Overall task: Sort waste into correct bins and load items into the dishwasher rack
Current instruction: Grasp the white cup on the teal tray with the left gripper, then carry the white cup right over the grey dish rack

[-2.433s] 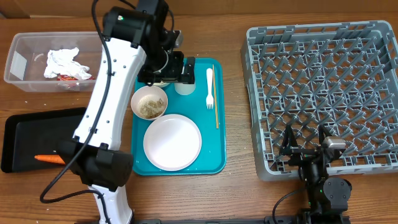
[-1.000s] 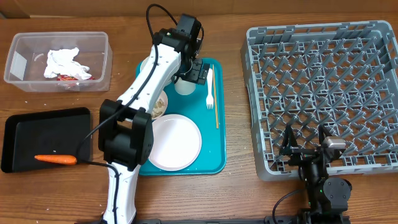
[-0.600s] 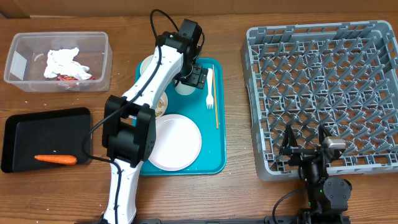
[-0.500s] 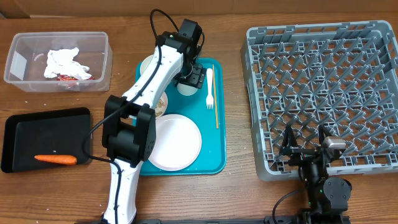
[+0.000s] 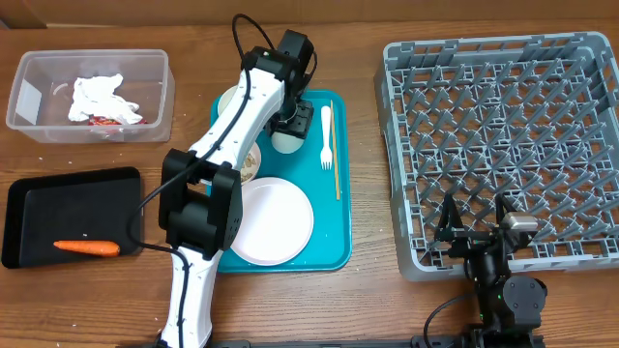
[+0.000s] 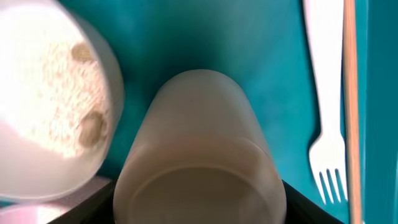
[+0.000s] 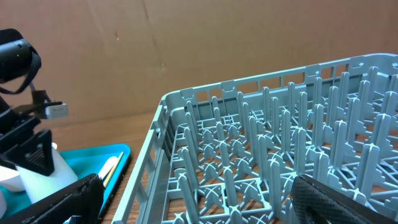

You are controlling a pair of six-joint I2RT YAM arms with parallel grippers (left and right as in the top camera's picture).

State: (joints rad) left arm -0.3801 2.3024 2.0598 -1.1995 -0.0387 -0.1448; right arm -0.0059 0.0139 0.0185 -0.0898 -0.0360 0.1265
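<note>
Showing plain white across the cup, the plate and the fork, all against the flat teal of the serving tray. Running a grey lattice through the rack. Setting the orange carrot against the black tray. Speckling beige scraps over a white bowl.

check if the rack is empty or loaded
Empty: the rack shows only bare pegs and lattice; the plate and fork lie on the teal tray.

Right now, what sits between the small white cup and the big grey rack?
A white fork and a thin wooden stick, then bare table, seen from overhead.
</note>
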